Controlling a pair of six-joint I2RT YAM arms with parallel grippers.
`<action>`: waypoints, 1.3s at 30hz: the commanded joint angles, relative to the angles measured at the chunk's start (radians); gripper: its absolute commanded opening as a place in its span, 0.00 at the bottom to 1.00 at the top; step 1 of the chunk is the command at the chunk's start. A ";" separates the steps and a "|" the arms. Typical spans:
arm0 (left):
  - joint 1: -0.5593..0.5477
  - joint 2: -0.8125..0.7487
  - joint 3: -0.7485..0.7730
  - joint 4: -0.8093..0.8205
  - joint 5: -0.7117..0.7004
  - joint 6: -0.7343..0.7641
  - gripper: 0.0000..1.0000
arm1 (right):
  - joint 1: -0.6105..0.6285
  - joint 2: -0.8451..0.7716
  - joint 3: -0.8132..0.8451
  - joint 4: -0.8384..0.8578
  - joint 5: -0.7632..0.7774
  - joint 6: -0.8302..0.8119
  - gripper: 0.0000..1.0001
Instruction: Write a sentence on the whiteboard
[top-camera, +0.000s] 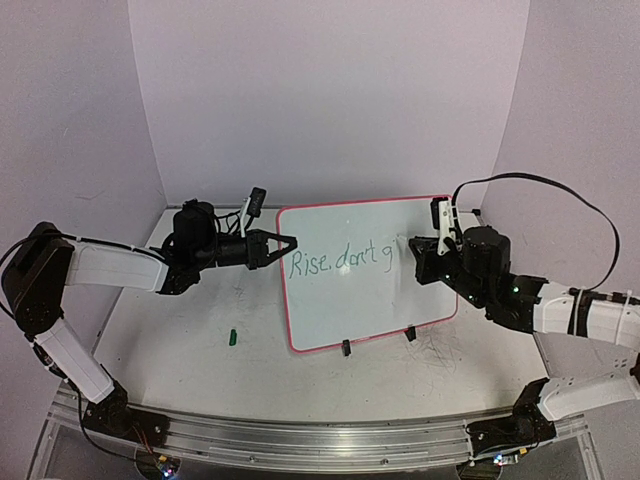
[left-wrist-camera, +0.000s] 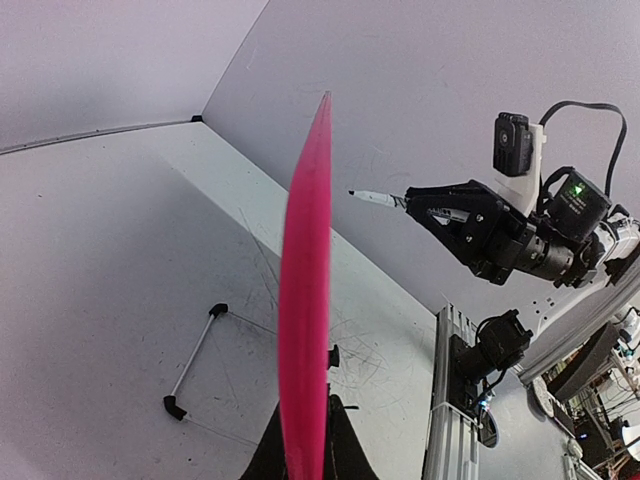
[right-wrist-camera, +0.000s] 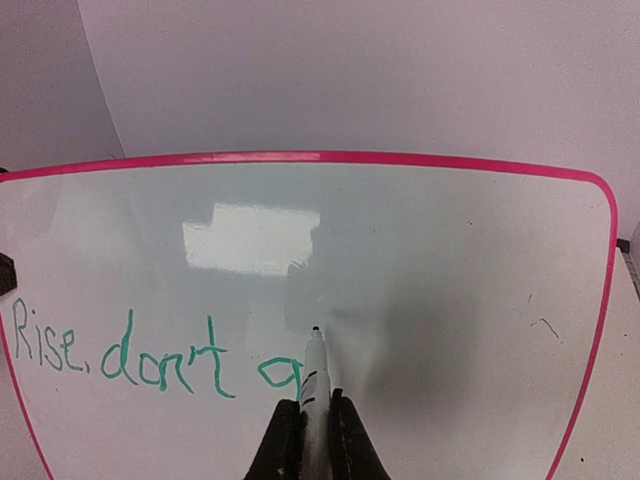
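Robot writing on an upright whiteboard (top-camera: 360, 300).
Right pincer (right-wrist-camera: 315, 425) grips a marker (right-wrist-camera: 317, 375), tip at the board just ahead; green writing leftward reads "Rise, don't g". Left pincer (left-wrist-camera: 305, 445) clamps the board's pink edge.

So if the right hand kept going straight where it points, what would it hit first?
The whiteboard. The marker in the right hand points at it beside the green g; its tip looks at or almost on the surface.

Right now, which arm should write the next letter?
Right. Right jaws grip the marker, tip beside the last letter on the whiteboard; left jaws clamp the board's left edge, steadying it.
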 joint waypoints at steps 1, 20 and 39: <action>0.018 -0.003 0.008 -0.042 -0.090 0.072 0.00 | -0.002 0.016 -0.002 0.004 -0.024 0.009 0.00; 0.018 -0.004 0.013 -0.044 -0.088 0.073 0.00 | -0.002 0.071 0.020 0.015 0.011 0.011 0.00; 0.018 -0.008 0.014 -0.046 -0.090 0.074 0.00 | 0.007 0.048 -0.044 -0.033 -0.004 0.071 0.00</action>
